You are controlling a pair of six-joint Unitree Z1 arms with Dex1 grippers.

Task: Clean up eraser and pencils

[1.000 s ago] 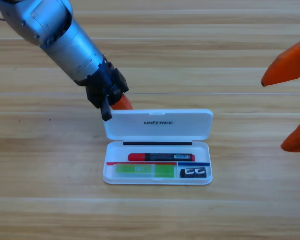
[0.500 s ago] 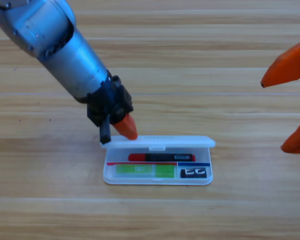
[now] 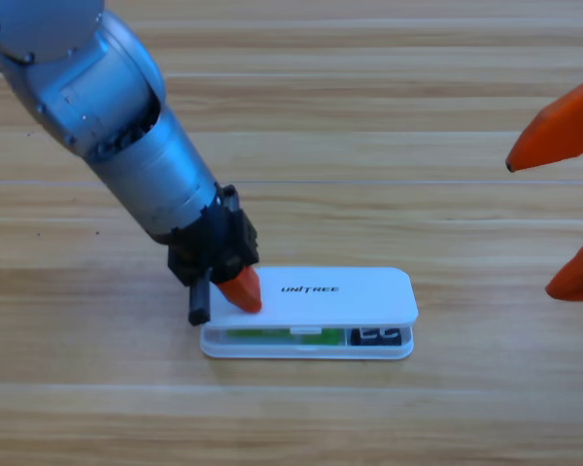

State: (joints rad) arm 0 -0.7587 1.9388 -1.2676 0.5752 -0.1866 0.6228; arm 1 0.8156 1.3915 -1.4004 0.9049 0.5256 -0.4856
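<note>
left gripper (image 3: 235, 291) low of centre-left, orange tip pressed on left end of white case lid (image 3: 321, 294); jaw gap hidden, cannot tell. lid nearly flat over case tray (image 3: 306, 347), front strip uncovered. broad green item (image 3: 272, 336) and black eraser (image 3: 379, 336) visible in that strip. right gripper (image 3: 564, 209) parked at right edge, jaws spread.

A white hinged case (image 3: 340, 296) lies on a wooden desk (image 3: 369, 116), its lid, printed with a dark logo, lowered almost flat over the tray beneath it.
</note>
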